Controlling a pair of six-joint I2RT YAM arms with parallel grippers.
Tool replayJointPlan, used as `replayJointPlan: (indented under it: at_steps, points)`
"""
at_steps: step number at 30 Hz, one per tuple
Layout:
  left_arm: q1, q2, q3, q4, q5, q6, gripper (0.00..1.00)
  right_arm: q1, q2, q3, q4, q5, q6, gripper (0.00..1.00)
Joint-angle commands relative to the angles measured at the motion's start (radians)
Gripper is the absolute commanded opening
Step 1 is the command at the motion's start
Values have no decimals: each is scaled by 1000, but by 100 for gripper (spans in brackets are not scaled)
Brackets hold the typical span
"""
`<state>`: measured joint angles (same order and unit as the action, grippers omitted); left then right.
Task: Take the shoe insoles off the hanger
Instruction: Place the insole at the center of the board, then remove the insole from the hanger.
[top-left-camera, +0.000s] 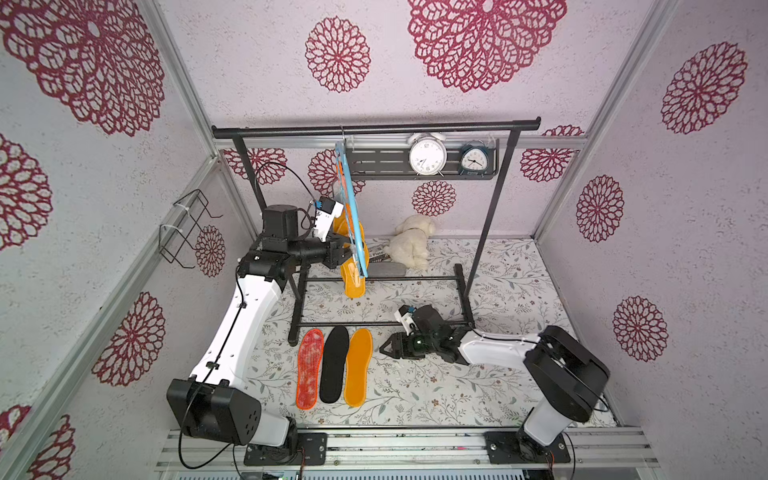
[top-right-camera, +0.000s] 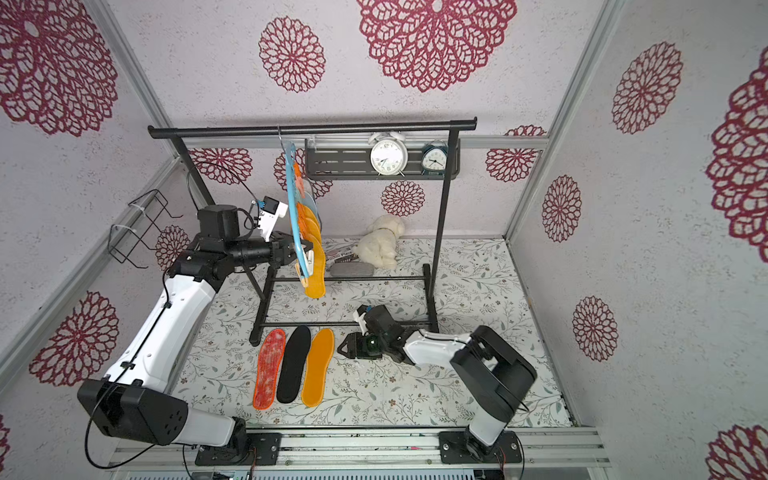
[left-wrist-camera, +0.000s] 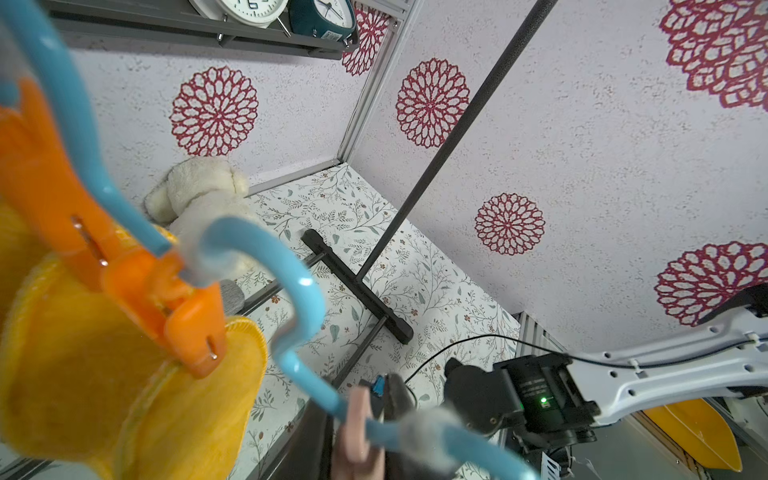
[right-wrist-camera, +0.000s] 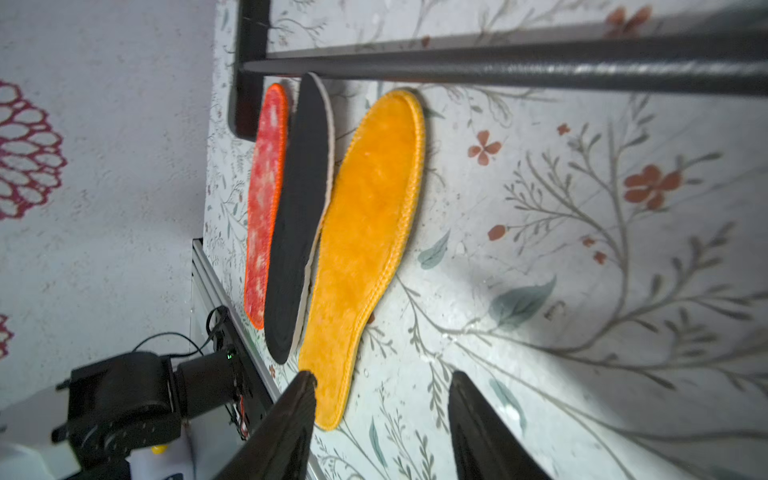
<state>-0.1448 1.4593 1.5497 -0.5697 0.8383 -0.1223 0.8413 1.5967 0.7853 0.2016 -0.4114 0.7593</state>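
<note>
- Red insole (top-left-camera: 309, 370), black insole (top-left-camera: 334, 365) and orange insole (top-left-camera: 358, 368) lie flat on the tabletop (top-left-camera: 498, 374), side by side, long axes pointing toward the rack (top-left-camera: 374, 126).
- The hanger (top-left-camera: 352, 216) is hooked on the rack, and the hanging insoles (top-left-camera: 354, 278) dangle lengthwise down.
- Left fingers (top-left-camera: 344, 250) are clamped on a clothespin on the hanger; right fingers (right-wrist-camera: 473, 424) are spread, just beside the orange insole.

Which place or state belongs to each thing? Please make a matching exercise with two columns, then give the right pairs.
1 black insole
2 white clock
3 left gripper
4 right gripper

A open, low over the table
B on the wall shelf
C shut on a clothespin on the hanger
D between the red insole and an orange insole

Pairs: 1-D, 2-B, 3-C, 4-A
</note>
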Motion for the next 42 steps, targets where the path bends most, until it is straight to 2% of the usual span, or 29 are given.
replayJointPlan:
  at_steps: [1, 3, 4, 6, 8, 9, 12, 19, 24, 29, 32, 36, 42]
  points:
    - [5, -28, -18, -38, -17, 16, 1, -15, -120, -60, 23, 45, -176, 54]
    - [5, -32, -20, -43, -26, 18, 7, -25, -183, -106, 42, 56, -203, 54]
    - [5, -34, -23, -44, -32, 19, 18, -29, -206, -122, 54, 56, -208, 54]
    - [5, -46, -32, -53, -50, 25, 49, -42, -250, -158, 83, 63, -214, 54]
    - [4, -70, -53, -70, -77, 38, 71, -55, -276, -179, 103, 62, -221, 54]
    - [6, -90, -75, -78, -97, 47, 78, -60, -289, -186, 111, 59, -231, 54]
    - [7, -179, -157, -99, -175, 70, 88, -74, -315, -200, 111, 58, -260, 54]
    - [9, -519, -473, -140, -429, 66, 100, -111, -383, -264, 120, 47, -297, 54]
    - [10, -781, -671, -159, -615, 11, 99, -123, -446, -327, 149, 38, -314, 54]
    - [10, -970, -828, -97, -691, -26, 99, -123, -545, -411, 182, 38, -364, 54]
    - [10, -1026, -876, -70, -723, -33, 97, -125, -616, -471, 178, 52, -391, 54]
    - [10, -1018, -875, -73, -743, -31, 97, -125, -664, -500, 201, 43, -448, 54]
    - [10, -971, -869, -69, -659, -30, 100, -160, -530, -343, 259, -59, -573, 56]
